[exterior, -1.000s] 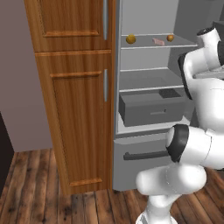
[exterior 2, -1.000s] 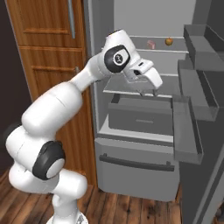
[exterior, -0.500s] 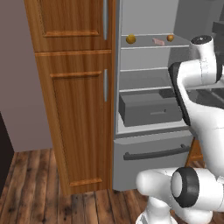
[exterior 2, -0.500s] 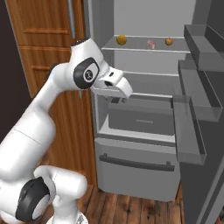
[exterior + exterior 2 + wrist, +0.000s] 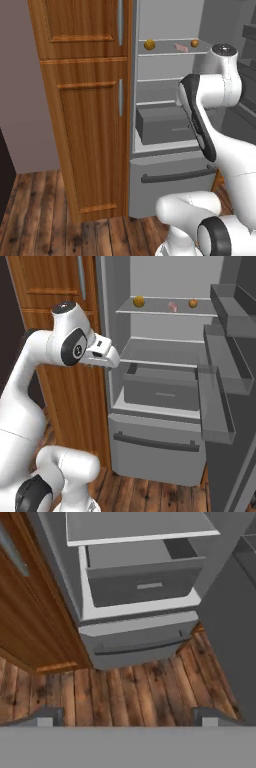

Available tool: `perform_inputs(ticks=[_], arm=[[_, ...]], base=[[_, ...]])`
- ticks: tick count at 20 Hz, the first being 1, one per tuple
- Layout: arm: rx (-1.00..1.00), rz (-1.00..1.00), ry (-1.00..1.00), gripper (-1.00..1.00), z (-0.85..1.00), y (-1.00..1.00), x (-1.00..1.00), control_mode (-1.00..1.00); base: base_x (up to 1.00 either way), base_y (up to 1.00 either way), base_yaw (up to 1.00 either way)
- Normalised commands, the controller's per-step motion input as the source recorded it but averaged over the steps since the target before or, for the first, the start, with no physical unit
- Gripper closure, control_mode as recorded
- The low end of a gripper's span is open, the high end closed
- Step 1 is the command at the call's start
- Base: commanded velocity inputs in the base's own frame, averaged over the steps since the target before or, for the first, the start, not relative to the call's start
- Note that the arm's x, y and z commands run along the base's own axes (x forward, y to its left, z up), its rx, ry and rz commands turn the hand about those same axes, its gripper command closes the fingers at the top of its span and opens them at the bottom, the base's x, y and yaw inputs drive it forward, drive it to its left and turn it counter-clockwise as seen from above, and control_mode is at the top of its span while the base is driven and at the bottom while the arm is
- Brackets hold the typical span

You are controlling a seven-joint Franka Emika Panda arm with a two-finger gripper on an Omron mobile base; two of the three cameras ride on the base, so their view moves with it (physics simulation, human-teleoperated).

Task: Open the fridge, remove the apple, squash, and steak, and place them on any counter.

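Note:
The fridge [image 5: 170,172] [image 5: 165,423] [image 5: 135,637] stands open, its door [image 5: 225,381] swung out to the right. On its top shelf lie the yellow-orange squash [image 5: 149,44] [image 5: 138,301] at the left, the pinkish steak [image 5: 181,47] [image 5: 173,306] in the middle and the small apple [image 5: 195,43] [image 5: 193,303] at the right. My gripper [image 5: 112,360] [image 5: 128,716] hangs open and empty outside the fridge, left of the shelves and well below the food, pointing down at the floor. The counter is out of view.
A brown wooden cabinet [image 5: 85,125] [image 5: 60,286] stands tight against the fridge's left side. An inner grey drawer [image 5: 160,391] [image 5: 145,582] sits inside the fridge above the lower drawer's dark handle [image 5: 155,442]. Door bins [image 5: 220,406] jut out at the right. Wooden floor [image 5: 125,687] lies below.
The arm has drawn back from the fridge's interior and swung left toward the cabinet, with the hand tipping down. The gripper stays open and the food has not moved.

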Motion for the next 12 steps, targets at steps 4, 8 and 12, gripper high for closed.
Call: perform_inputs(ticks=[4,8,12], arm=[[0.0,0.12,-0.25,-1.0,0.34,0.64,-0.07,-1.0],[0.0,0.1,-0.29,-1.0,0.22,0.32,-0.18,-1.0],[0.0,0.08,-0.09,-1.0,0.09,0.05,-0.21,-1.0]], base=[[0.0,0.0,0.0],[0.0,0.0,0.0],[0.0,0.0,0.0]])
